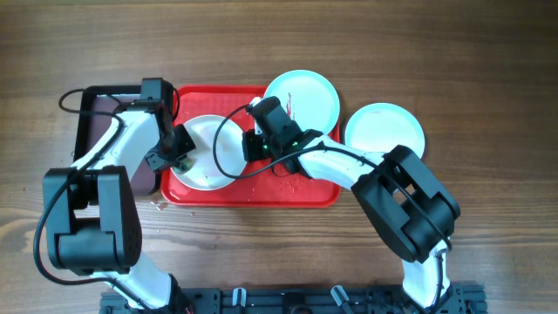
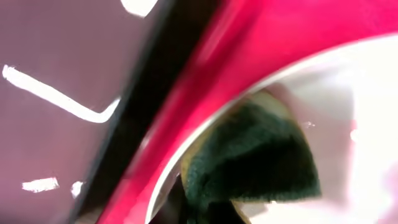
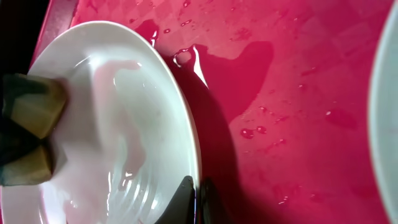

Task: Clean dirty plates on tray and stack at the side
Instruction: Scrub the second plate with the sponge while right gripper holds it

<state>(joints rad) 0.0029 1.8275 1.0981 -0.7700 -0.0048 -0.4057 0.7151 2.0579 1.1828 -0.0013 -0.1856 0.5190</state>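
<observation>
A white plate [image 1: 207, 144] lies on the red tray [image 1: 261, 194], at its left side. My left gripper [image 1: 179, 150] is shut on a green and yellow sponge [image 2: 249, 162] that presses on the plate's left inner side [image 2: 348, 124]. My right gripper [image 1: 253, 146] is shut on the white plate's right rim [image 3: 189, 155]. The sponge also shows at the left of the right wrist view [image 3: 28, 124]. A turquoise plate [image 1: 305, 96] lies partly on the tray's back right corner. A second turquoise plate [image 1: 385, 129] lies on the table to the right of the tray.
A black tray with a brownish inside [image 1: 100, 122] stands to the left of the red tray. Water drops and a thin wet film lie on the red tray's floor [image 3: 280, 93]. Bare wood table lies in front and to the far right.
</observation>
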